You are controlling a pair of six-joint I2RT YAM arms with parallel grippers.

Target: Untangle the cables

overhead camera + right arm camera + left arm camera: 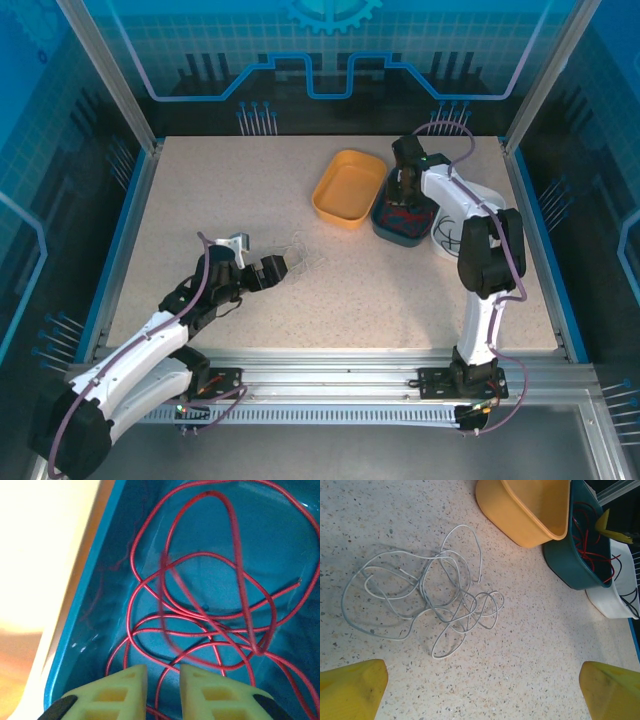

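Note:
A loose tangle of white cables [440, 595] lies on the speckled table, just ahead of my left gripper [481, 667], whose yellow fingers [355, 685] stand wide apart with bare table between them. In the top view this white tangle [305, 250] sits right of the left gripper [285, 268]. Red cables [236, 540] lie coiled in the teal bin [85, 610]. My right gripper [163, 672] hangs above that bin [385, 225], jaws a little apart, with nothing in the gap. The top view puts the right gripper [405, 195] over the bin.
An empty yellow bin [348, 188] stands left of the teal one. A white bin [612, 605] holding black cables [630, 597] stands to its right, close to the right arm. Blue rails edge the table on both sides.

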